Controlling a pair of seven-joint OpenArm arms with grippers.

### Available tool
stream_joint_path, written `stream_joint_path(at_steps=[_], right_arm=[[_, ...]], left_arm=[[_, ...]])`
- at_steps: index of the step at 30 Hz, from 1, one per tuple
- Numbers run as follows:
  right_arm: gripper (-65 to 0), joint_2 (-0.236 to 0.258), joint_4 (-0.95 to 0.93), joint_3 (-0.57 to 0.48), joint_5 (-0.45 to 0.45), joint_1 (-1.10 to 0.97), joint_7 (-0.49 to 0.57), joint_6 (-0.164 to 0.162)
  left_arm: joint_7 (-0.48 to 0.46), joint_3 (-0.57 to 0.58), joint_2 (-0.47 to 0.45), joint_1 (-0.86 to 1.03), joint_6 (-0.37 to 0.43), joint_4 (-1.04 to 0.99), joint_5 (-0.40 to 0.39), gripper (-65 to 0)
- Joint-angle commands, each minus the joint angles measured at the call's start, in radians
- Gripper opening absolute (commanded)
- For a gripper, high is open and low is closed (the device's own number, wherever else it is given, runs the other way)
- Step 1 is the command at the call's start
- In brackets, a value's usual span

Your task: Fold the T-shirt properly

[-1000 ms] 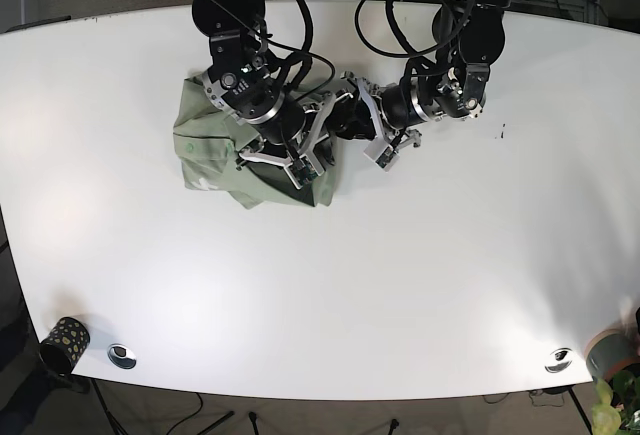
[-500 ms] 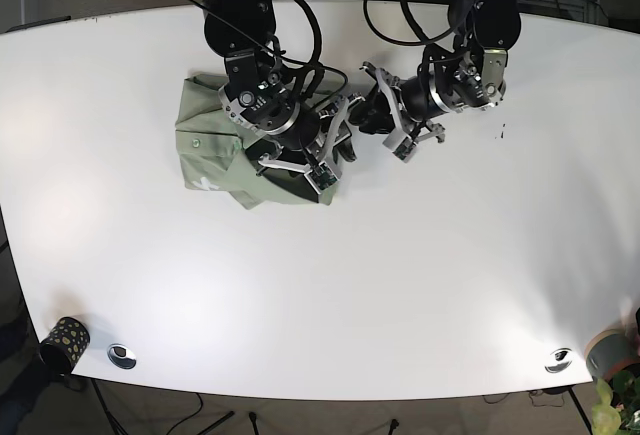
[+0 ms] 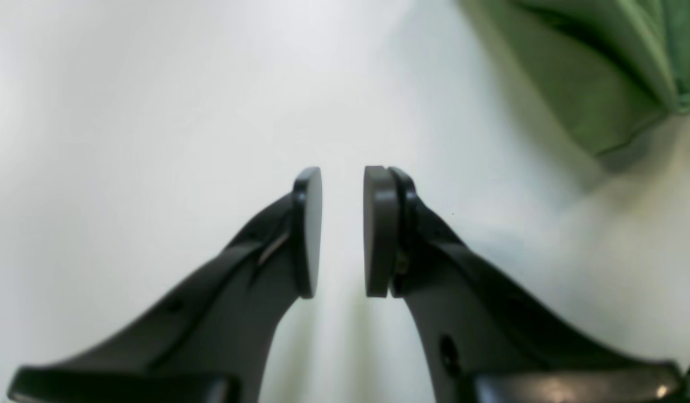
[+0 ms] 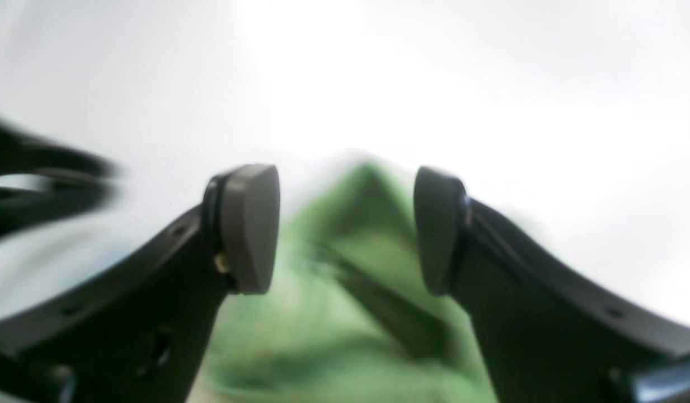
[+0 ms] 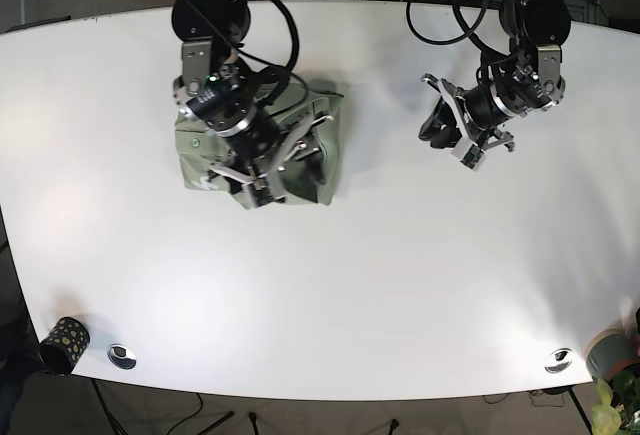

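The green T-shirt (image 5: 200,143) lies in a folded bundle on the white table (image 5: 400,275), left of centre. My right gripper (image 5: 272,170) hovers over the shirt with its jaws part open and nothing between them. In the right wrist view the right gripper (image 4: 345,229) frames blurred green cloth (image 4: 345,324) below it. My left gripper (image 5: 432,131) is over bare table, well right of the shirt. In the left wrist view the left gripper (image 3: 343,229) has its pads a narrow gap apart and empty, and a corner of the shirt (image 3: 602,84) shows at the top right.
A dark patterned cup (image 5: 64,341) stands at the front left corner. Metal discs sit near the front edge, one at the left (image 5: 122,355) and one at the right (image 5: 558,359). A plant pot (image 5: 610,353) is at the front right. Cables hang behind the table's back edge.
My left gripper has pulled away from the shirt to the right, onto bare table. My right gripper has shifted left over the shirt. The shirt's right edge is now uncovered.
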Motion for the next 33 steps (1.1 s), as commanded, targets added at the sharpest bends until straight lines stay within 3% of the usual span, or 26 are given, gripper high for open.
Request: stream_joint_path(at_steps=[1, 6, 11, 13, 19, 22, 28, 33], right_arm=[[-28.4, 0.033, 0.052, 0.078, 0.105, 0.007, -0.006, 0.006], [-28.5, 0.102, 0.048, 0.275, 0.293, 0.007, -0.064, 0.006], [-28.7, 0.165, -0.001, 0.407, 0.395, 0.005, -0.088, 0.006], [-30.3, 0.188, -0.027, 0.436, 0.404, 0.005, -0.088, 0.006], [-45.2, 0.212, -0.109, 0.45, 0.407, -0.01, -0.088, 0.006], [-46.3, 0.209, -0.109, 0.447, 0.41, -0.045, -0.088, 0.006], [-46.3, 0.176, -0.107, 0.445, 0.412, -0.107, -0.088, 0.008], [-46.5, 0.168, -0.115, 0.447, 0.404, -0.162, -0.085, 0.082]], left_arm=[[-0.021, 0.004, -0.019, -0.01, -0.005, 0.022, -0.023, -53.9], [-0.02, 0.01, -0.016, -0.013, -0.005, 0.056, -0.018, -53.9], [-0.02, 0.097, 0.044, -0.073, -0.005, 0.091, -0.017, -53.7], [-0.02, 0.139, 0.079, -0.094, -0.005, 0.1, -0.017, -53.7], [-0.02, 0.318, 0.156, -0.176, 0.028, 0.085, -0.015, -53.6], [-0.02, 0.413, 0.174, -0.188, 0.088, 0.046, -0.015, -53.6], [-0.02, 0.45, 0.199, -0.182, 0.108, 0.036, -0.015, -53.6], [-0.02, 0.458, 0.196, -0.17, 0.108, 0.002, 0.019, -53.6]])
